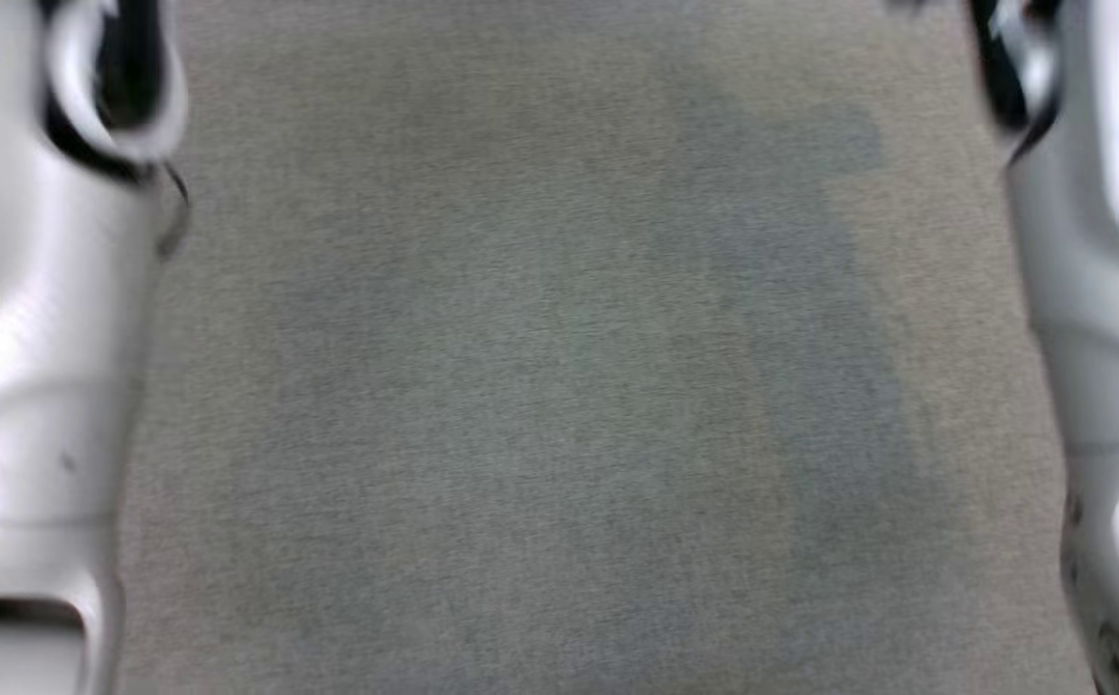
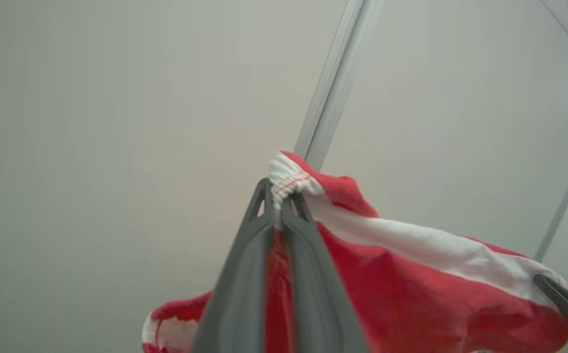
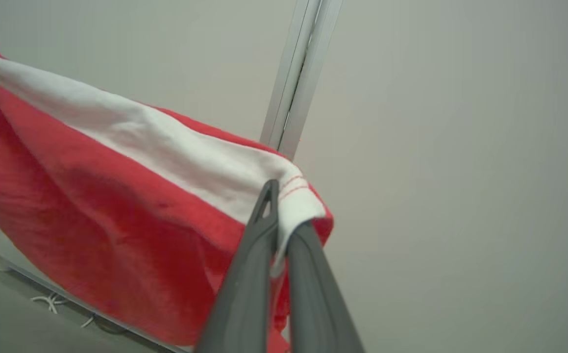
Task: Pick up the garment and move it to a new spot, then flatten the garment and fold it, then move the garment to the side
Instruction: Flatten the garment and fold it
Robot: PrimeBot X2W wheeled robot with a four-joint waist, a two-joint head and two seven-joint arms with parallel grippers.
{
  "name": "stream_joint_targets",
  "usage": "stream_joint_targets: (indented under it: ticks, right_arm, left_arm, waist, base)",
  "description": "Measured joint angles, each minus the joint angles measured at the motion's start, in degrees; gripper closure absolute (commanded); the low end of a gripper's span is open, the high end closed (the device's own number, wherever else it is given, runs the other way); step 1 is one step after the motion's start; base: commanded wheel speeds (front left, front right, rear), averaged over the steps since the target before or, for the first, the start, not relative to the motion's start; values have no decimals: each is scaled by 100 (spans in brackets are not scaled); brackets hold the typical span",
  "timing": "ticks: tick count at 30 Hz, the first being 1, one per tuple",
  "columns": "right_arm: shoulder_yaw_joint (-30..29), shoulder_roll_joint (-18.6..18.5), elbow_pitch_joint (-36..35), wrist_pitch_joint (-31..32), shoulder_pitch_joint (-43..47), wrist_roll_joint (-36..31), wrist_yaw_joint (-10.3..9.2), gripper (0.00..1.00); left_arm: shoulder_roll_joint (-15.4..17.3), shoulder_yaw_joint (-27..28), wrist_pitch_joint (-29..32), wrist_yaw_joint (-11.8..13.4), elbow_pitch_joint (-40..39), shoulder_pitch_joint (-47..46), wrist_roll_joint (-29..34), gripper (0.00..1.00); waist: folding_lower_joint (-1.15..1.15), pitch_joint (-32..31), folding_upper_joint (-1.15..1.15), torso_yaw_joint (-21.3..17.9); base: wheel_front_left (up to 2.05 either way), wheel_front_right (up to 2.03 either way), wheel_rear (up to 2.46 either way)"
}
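Left pincer (image 2: 278, 198), seen from its own wrist, is clenched on a bunched white hem of the red garment (image 2: 411, 294). The cloth is pinched between the two dark fingers and spills out past their tips. From there a white band runs along the garment's top edge to the right pincer (image 2: 565, 306), at the lower right corner. Red cloth sags below the band. Behind it stands a pale wall (image 2: 117, 122) with a metal rail (image 2: 335, 83) running up it.

In the right wrist view, the right pincer (image 3: 284, 213) is clenched on the other white corner, which folds over one finger. The garment (image 3: 92, 206) stretches away to the left, held up in the air with the white band on top. A white cord (image 3: 51, 301) lies at the lower left.

The head view is badly blurred. It shows a grey surface (image 1: 559, 386), probably the bench, between the left forearm (image 1: 38, 338) and the right forearm (image 1: 1100, 319).
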Motion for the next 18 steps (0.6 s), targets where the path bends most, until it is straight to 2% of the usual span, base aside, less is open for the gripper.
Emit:
stream_joint_targets:
  ticks: [4, 9, 12, 18]
  right_arm:
    - [397, -156, 323, 119, 1121, 336, 0, 100]
    - [714, -658, 80, 772, 2669, 975, 1, 100]
    - [660, -902, -530, 1352, 3454, 1322, 4, 100]
    - [523, -1169, -2280, 2849, 5082, 1735, 5, 100]
  left_arm:
    - [-60, -425, -334, -253, 334, 1217, 73, 100]
    - [-96, -859, -514, -347, 499, 2705, 105, 100]
    - [-97, -915, -557, -363, 388, 3465, -12, 100]
    - [-25, -913, -549, -360, -24, 4717, -326, 100]
  waist:
    - [0, -78, 0, 206]
    - [-1, -368, 0, 346]
    - [-2, -609, -1, 386]
    - [-3, -1189, -2, 392]
  base:
    - [0, 0, 0]
    - [0, 0, 0]
    - [0, 0, 0]
    - [0, 0, 0]
